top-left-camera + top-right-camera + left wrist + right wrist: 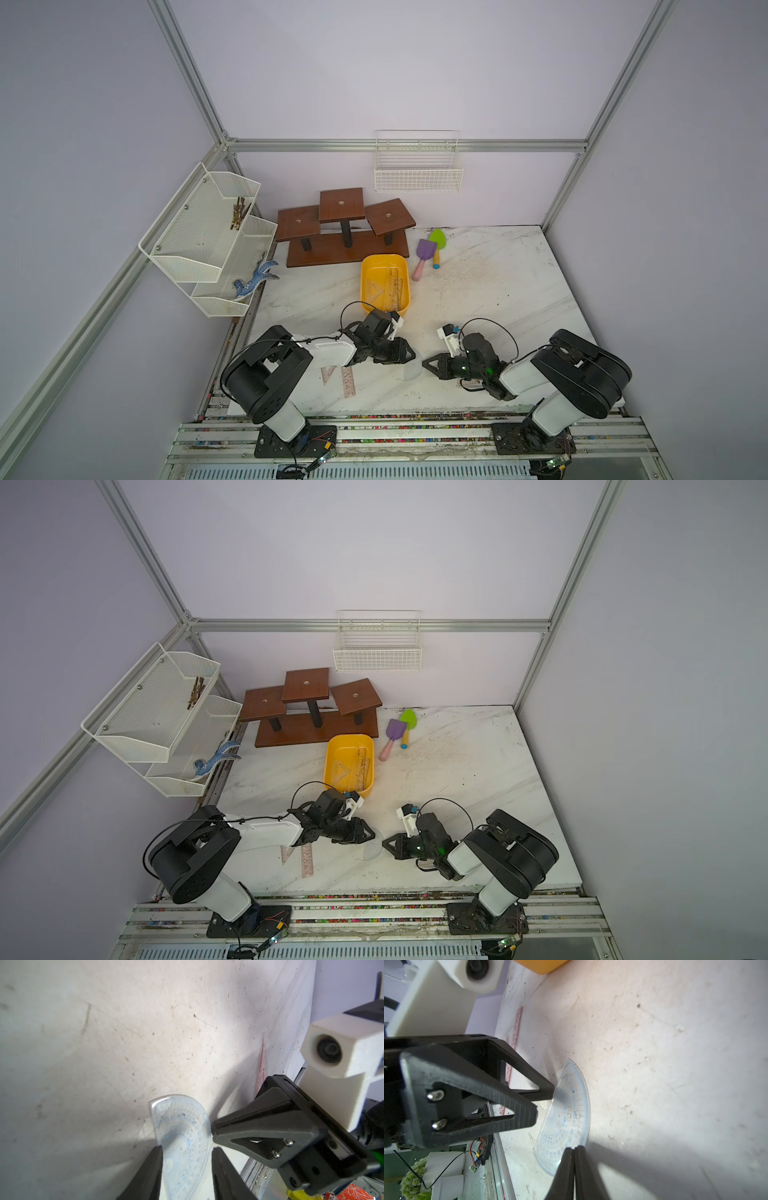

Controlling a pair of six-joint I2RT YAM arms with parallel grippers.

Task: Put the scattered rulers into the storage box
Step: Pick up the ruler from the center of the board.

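Between the fingers of the left hand (187, 1148) sits the clear half-round protractor (182, 1124). The jaws stand half spread, one finger (153, 1167) against its straight edge and the other beside its curved rim. Whether they press it I cannot tell. Opposite, the right hand (574, 1148) is closed narrow, pinching the protractor's curved rim between its fingertips. The two hands point at each other, tips nearly touching, low over the front middle of the counter (478, 299).

The protractor's straight edge, its long axis, runs roughly along the left hand's fingers and away from that wrist. The curve bulges toward the right hand. In both top views the protractor (412, 370) (371, 848) shows only as a faint pale patch between the hands, so its heading across the counter is unclear.

Under the left forearm, two pinkish rulers (348, 380) lie flat, side by side. Farther back stands the yellow storage box (365, 291), well apart from the protractor. It has several rulers (395, 286) inside, the straight ones lying along the box's length.
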